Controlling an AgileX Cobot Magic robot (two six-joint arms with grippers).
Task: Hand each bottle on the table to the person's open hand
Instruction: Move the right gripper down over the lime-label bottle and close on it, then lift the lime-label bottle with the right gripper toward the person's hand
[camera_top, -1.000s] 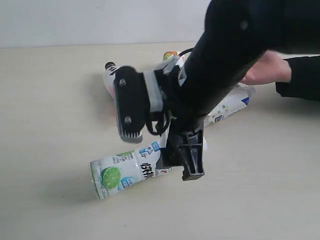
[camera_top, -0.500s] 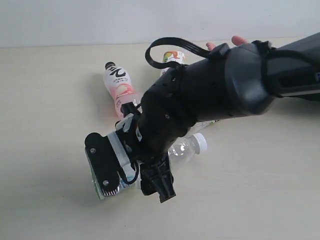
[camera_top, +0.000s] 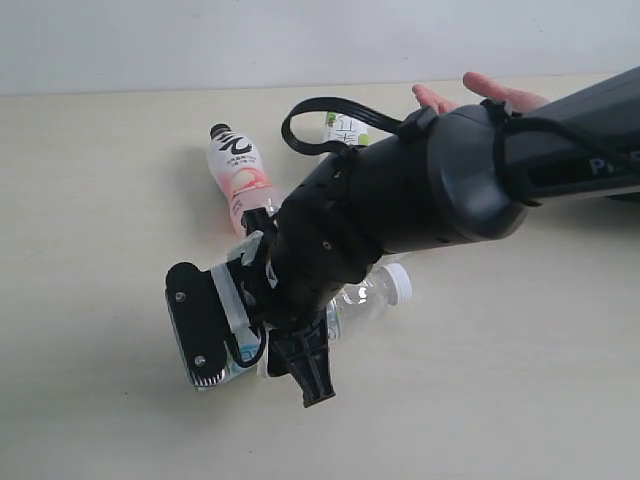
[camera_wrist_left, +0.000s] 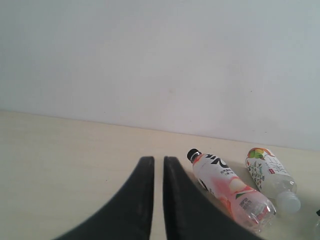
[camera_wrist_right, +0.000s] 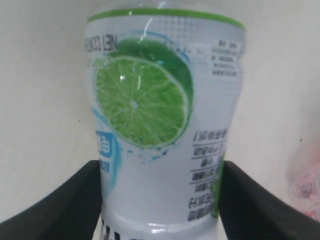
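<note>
– One second back, the right gripper (camera_top: 265, 388) hovers over the lime-label bottle (camera_wrist_right: 165, 125) with its jaws spread wide. Now it sits low at the table (camera_top: 100, 200), with one finger on each side of the label.

– Closed on it?

– The jaws are narrower than they were, and in the right wrist view both black fingers (camera_wrist_right: 60, 205) meet the bottle's sides. I call that a grip, though I cannot tell how firm it is. The bottle lies on its side on the table, white cap pointing away from the gripper, and is not yet lifted.

– And the others?

– The pink-label bottle (camera_top: 238, 170) and the white-green bottle (camera_wrist_left: 267, 170) lie where they lay, side by side further back. The white-blue bottle is partly in sight earlier; now the arm (camera_top: 440, 190) hides it.

– The receiving hand?

– The person's open hand (camera_top: 490, 90) now shows palm up beyond the arm, at the far side of the table. A second ago the arm hides much of it.

– The other arm?

– The left gripper (camera_wrist_left: 154, 159) idles well apart. Its jaws are nearly together, with only a thin slit and nothing between them.

– So where does that leave us?

– At the very start of a hand-over, I judge. The pick looks made, and the lift and carry across to that palm are yet to come. No bottle I can see has reached the hand.
</note>
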